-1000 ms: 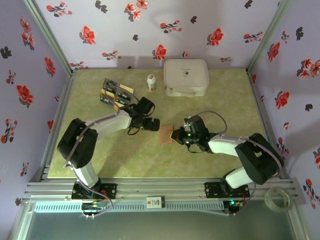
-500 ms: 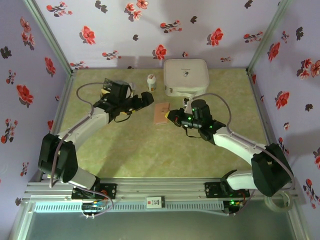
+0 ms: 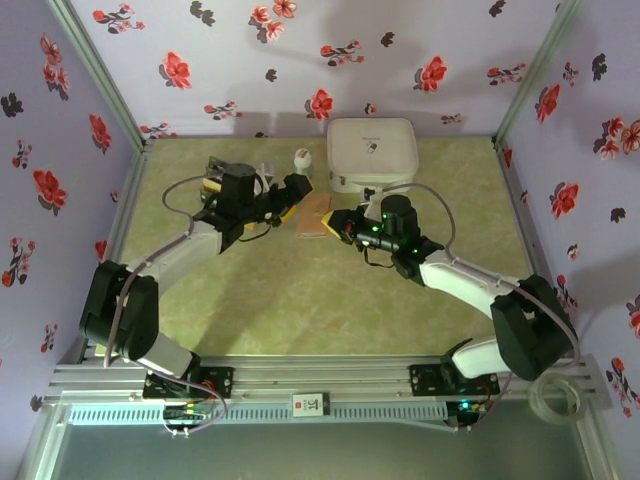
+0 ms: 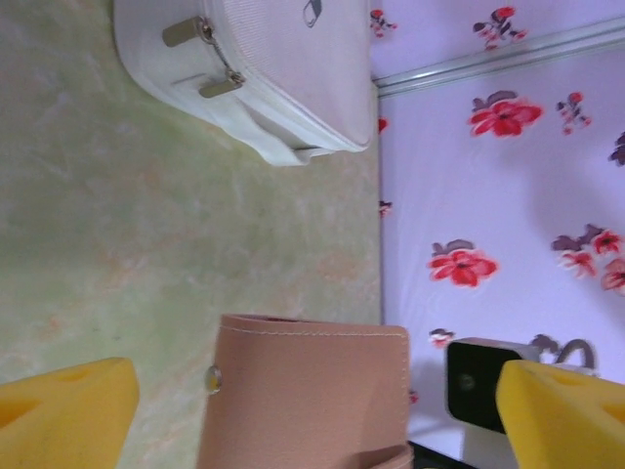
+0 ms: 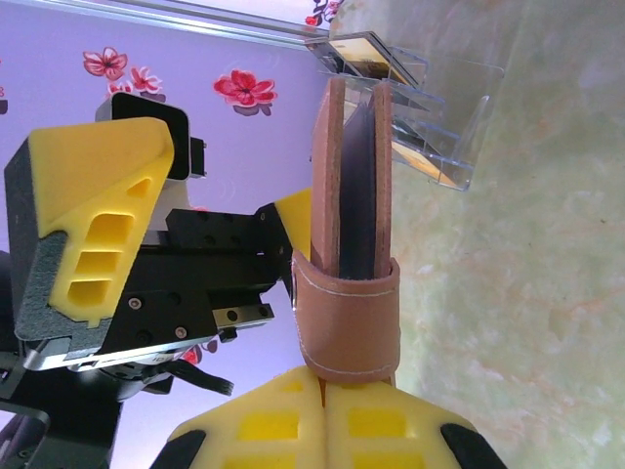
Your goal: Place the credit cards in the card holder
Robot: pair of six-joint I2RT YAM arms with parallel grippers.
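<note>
Right jaws clamped shut on card holder at strap end. Left jaws gape wide, holder between them, untouched. Best: close squarely on 1 flap, slowly. Credit cards racked beyond left jaws.

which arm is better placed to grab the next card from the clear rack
Left. The left gripper is open, gripping nothing, and close to the small flat black and gold cards at the back left. The right gripper is shut on the reddish-brown leather card holder.
</note>
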